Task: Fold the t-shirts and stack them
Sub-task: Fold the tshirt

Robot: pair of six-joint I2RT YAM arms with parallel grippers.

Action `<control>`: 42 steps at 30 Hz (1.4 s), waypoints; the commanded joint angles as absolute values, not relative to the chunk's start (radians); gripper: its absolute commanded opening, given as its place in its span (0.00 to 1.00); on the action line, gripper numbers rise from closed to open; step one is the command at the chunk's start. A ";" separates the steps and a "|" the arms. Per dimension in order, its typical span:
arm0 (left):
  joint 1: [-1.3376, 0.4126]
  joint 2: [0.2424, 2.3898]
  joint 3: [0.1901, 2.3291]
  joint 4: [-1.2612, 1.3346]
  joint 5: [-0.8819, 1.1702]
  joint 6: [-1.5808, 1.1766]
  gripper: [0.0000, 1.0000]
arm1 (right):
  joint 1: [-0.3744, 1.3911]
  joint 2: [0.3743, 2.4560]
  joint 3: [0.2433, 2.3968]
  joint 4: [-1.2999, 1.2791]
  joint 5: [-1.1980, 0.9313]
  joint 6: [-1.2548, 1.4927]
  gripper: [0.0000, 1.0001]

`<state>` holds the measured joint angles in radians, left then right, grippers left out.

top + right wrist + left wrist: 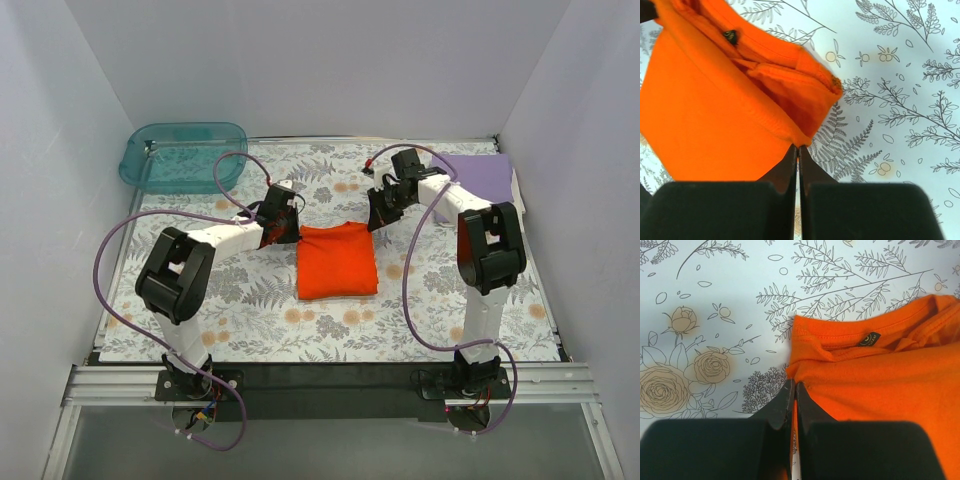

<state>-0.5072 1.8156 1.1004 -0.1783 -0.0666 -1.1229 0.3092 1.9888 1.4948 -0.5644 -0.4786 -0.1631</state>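
From overhead, the right arm (445,195) crosses the lavender t-shirt (485,175) at the far right, hiding part of its left edge. That arm and the left arm (235,235) cover the far corners of the orange t-shirt (338,262).

In the left wrist view the garment is cut off by the picture's right and lower edges. Its black neck label (869,339) is too small to read. The left gripper (793,390), closed to a slit, appears to pinch the hem, but its fingers mask the contact.

In the right wrist view the shirt's far edge is blurred, and the top and left edges cut it off. The right gripper (797,150), fingers pressed together, hides the corner it meets.
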 commanded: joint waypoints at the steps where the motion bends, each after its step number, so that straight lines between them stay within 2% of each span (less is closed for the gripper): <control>1: -0.499 1.819 1.104 -0.166 -0.104 -1.140 0.00 | 0.311 2.006 1.545 -0.525 -0.443 -0.134 0.01; 2: -0.499 1.819 1.108 -0.166 -0.109 -1.141 0.00 | 0.311 2.005 1.548 -0.523 -0.443 -0.127 0.02; 3: -0.499 1.815 1.114 -0.166 -0.109 -1.144 0.01 | 0.311 2.005 1.560 -0.522 -0.440 -0.120 0.08; 6: -0.499 1.793 1.120 -0.170 -0.115 -1.155 0.08 | 0.311 1.988 1.581 -0.523 -0.425 -0.080 0.21; 8: -0.499 1.775 1.123 -0.189 -0.123 -1.166 0.17 | 0.314 1.961 1.588 -0.523 -0.394 -0.043 0.25; 9: -0.499 1.754 1.126 -0.196 -0.132 -1.178 0.23 | 0.316 1.936 1.583 -0.522 -0.390 -0.034 0.28; 12: -0.499 1.703 1.134 -0.224 -0.143 -1.193 0.49 | 0.324 1.875 1.559 -0.508 -0.388 -0.006 0.34; 13: -0.499 1.692 1.135 -0.232 -0.140 -1.206 0.64 | 0.325 1.859 1.533 -0.493 -0.396 0.023 0.35; 15: -0.499 1.668 1.143 -0.270 -0.130 -1.226 0.69 | 0.324 1.826 1.506 -0.485 -0.444 0.047 0.35; 18: -0.502 1.614 1.141 -0.314 -0.094 -1.288 0.68 | 0.327 1.801 1.454 -0.463 -0.571 0.072 0.36; 21: -0.506 1.568 1.114 -0.290 -0.002 -1.338 0.53 | 0.334 1.810 1.404 -0.431 -0.653 0.087 0.36; 24: -0.508 1.589 1.109 -0.226 0.127 -1.373 0.48 | 0.337 1.850 1.381 -0.382 -0.734 0.106 0.36; 35: -0.456 1.876 1.140 0.027 0.248 -1.430 0.48 | 0.313 2.118 1.485 -0.262 -0.781 0.143 0.36; 42: -0.396 2.017 1.161 0.052 0.288 -1.404 0.48 | 0.239 2.230 1.489 -0.193 -0.808 0.225 0.36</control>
<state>-0.4229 1.9808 1.1553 0.0429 0.2916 -1.4273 0.2729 2.1941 1.4639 -0.2535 -0.8299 0.2031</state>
